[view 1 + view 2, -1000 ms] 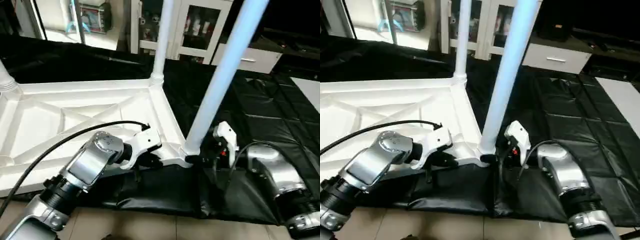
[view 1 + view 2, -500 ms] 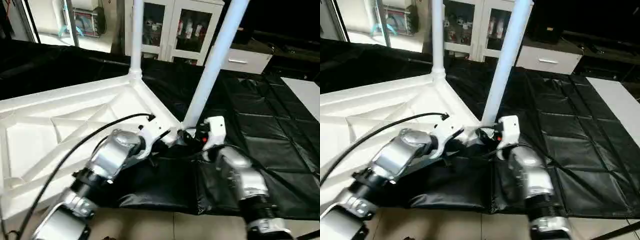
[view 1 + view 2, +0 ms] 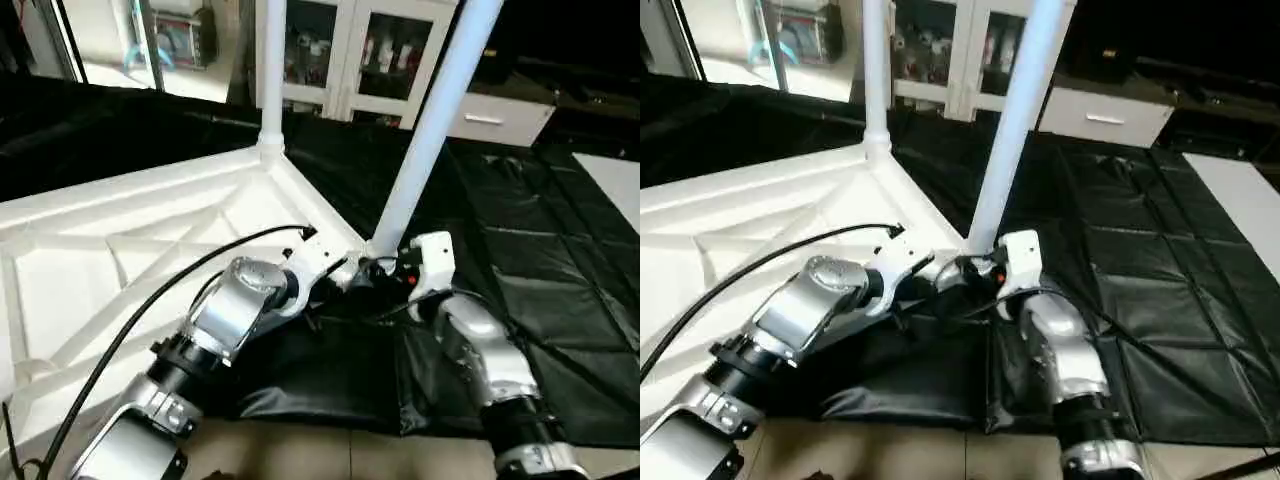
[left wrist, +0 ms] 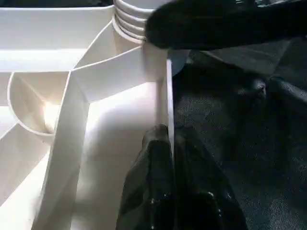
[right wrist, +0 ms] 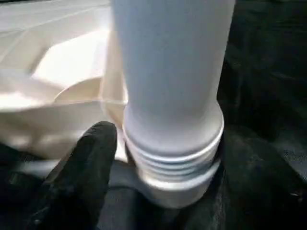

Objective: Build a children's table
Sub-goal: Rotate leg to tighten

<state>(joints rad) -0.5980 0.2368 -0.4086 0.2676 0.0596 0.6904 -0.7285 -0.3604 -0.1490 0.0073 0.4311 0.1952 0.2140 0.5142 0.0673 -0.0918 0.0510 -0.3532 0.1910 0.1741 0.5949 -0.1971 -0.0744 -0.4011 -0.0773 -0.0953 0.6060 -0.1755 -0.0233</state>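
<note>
The children's table top [image 3: 120, 250] lies upside down, ribbed underside up. One white leg [image 3: 270, 70] stands in the far corner socket. A second leg [image 3: 430, 120] stands in the near right corner. My left gripper [image 3: 338, 276] is shut on the top's thin near rim [image 4: 169, 96] just beside that corner. My right gripper [image 3: 388, 270] reaches the second leg's ribbed collar [image 5: 172, 148] from the right. It is open, with one black finger [image 5: 86, 172] a sliver off the collar and the other behind it.
A black quilted mat [image 3: 540, 250] covers the floor under and to the right of the table top. White glass-door cabinets [image 3: 390, 50] and a drawer unit [image 3: 490, 115] stand behind. A black cable [image 3: 150, 300] arcs over my left forearm. Bare floor [image 3: 300, 450] lies nearest me.
The table top has turned and shifted left. Both grippers stay at the near right corner; my right gripper has drawn in closer to the leg's base.
</note>
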